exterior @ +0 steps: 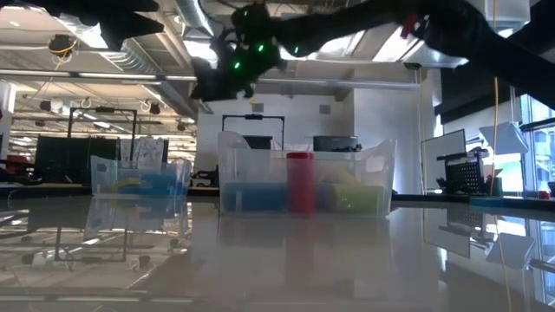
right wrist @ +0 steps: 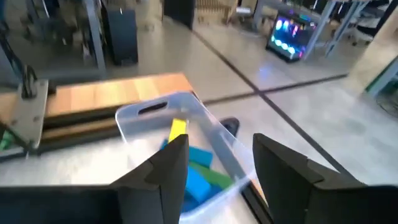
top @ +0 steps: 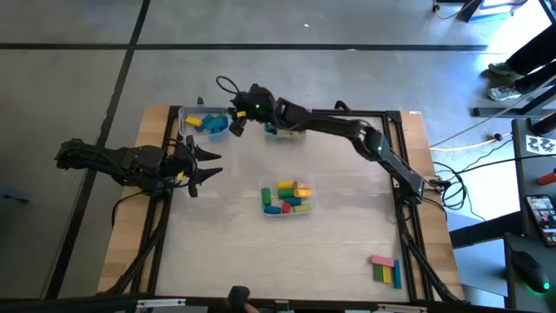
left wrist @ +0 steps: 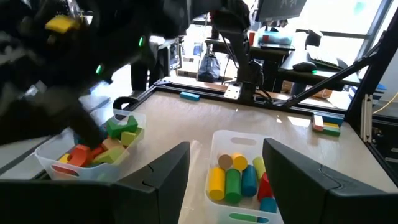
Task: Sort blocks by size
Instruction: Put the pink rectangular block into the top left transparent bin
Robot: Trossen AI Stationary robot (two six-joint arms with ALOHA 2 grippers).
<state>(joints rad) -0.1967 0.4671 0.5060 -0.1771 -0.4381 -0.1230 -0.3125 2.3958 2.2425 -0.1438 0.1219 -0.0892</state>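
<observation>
My right gripper hangs open, with nothing between its fingers, above the far-left clear tub. That tub holds blue, green and yellow blocks. One yellow block shows upright just past one fingertip; whether it rests or falls I cannot tell. A second tub under my right arm holds orange, green and yellow blocks. The middle tub holds yellow, green, blue and red blocks. My left gripper waits open at the table's left side.
A few loose blocks, pink, yellow, green and blue, lie together near the table's near right corner. My right arm stretches across the far part of the table. A dark frame rail runs along the table's right edge.
</observation>
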